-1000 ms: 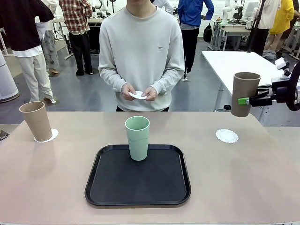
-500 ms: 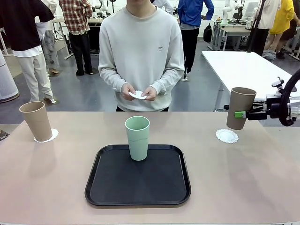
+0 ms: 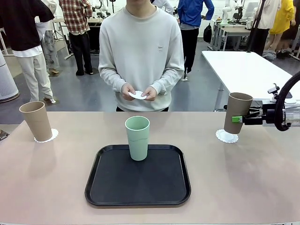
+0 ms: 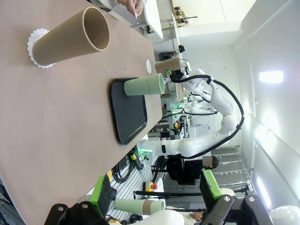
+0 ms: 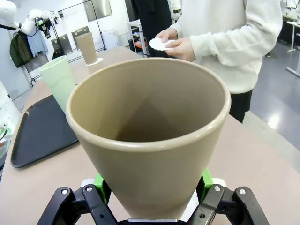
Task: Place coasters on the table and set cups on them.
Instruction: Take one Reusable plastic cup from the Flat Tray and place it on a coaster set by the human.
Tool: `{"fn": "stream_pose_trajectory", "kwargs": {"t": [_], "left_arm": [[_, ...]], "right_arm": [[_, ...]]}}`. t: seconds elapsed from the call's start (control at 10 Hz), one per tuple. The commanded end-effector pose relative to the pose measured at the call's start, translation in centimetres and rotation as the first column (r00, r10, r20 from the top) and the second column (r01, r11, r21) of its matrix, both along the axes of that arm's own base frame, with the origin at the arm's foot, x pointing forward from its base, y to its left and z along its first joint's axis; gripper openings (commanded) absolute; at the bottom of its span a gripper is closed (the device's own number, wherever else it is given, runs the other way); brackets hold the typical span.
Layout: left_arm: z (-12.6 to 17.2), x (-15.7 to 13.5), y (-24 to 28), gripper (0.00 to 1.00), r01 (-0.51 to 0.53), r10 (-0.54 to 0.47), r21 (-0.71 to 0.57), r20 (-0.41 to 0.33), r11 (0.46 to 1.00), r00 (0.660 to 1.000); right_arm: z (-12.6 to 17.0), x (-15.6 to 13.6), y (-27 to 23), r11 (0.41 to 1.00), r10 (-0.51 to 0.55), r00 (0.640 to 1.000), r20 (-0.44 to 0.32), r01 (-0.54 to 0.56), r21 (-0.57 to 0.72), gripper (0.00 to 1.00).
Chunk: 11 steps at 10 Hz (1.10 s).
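Far left, around 10 o'clock from the tray, the left brown cup (image 3: 35,121) is parked on the left doily (image 3: 50,135), and the left claw (image 4: 156,187) hangs off that end of the table (image 3: 253,187) with its fingers apart, holding nothing. In the middle, the green cup (image 3: 137,138) stands upright at the 12 o'clock end of the black tray (image 3: 108,187), and beyond it the person's hands (image 3: 127,91) hold a third doily (image 3: 138,95). Over at 2 o'clock the right claw (image 3: 246,118) is clamped on the right brown cup (image 3: 237,112), side-on well below the rim, with the base right at the right doily (image 3: 227,137); can't tell if it's touching yet. The cup's long axis is near vertical, mouth up, with the rim leaning a touch toward 3 o'clock. I'd straighten that lean first, centre the base since it looks biased to the doily's 3 o'clock edge, lower slowly so the paper doesn't skid, and only then let go
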<state>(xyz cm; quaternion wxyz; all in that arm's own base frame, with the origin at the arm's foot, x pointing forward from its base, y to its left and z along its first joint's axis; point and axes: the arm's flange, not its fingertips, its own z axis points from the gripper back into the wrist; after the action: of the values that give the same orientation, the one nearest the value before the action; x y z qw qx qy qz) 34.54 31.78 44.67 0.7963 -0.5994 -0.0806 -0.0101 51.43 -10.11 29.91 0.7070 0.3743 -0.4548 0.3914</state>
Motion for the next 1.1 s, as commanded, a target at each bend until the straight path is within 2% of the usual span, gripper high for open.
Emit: {"fn": "stream_pose_trajectory", "kwargs": {"t": [0.0, 0.3, 0.7, 1.0], "left_arm": [[0.2, -0.2, 0.0, 1.0, -0.001, 0.001, -0.01, 0.001, 1.0, 1.0], [0.2, -0.2, 0.0, 1.0, -0.001, 0.001, -0.01, 0.001, 1.0, 1.0], [0.2, -0.2, 0.0, 1.0, -0.001, 0.001, -0.01, 0.001, 1.0, 1.0], [0.2, -0.2, 0.0, 1.0, -0.001, 0.001, -0.01, 0.001, 1.0, 1.0]], "right_arm": [[-0.9, 0.6, 0.0, 1.0, 0.003, 1.0, 0.018, -0.003, 0.004, 0.84], [-2.2, 0.7, -0.1, 0.999, 0.037, 0.999, 0.026, -0.038, 0.015, 0.84], [-3.3, 0.7, 0.4, 0.993, 0.116, 0.989, 0.093, -0.116, 0.005, 0.84], [-4.2, 1.2, 0.6, 0.99, 0.139, 0.981, 0.132, -0.135, -0.036, 0.84]]}}
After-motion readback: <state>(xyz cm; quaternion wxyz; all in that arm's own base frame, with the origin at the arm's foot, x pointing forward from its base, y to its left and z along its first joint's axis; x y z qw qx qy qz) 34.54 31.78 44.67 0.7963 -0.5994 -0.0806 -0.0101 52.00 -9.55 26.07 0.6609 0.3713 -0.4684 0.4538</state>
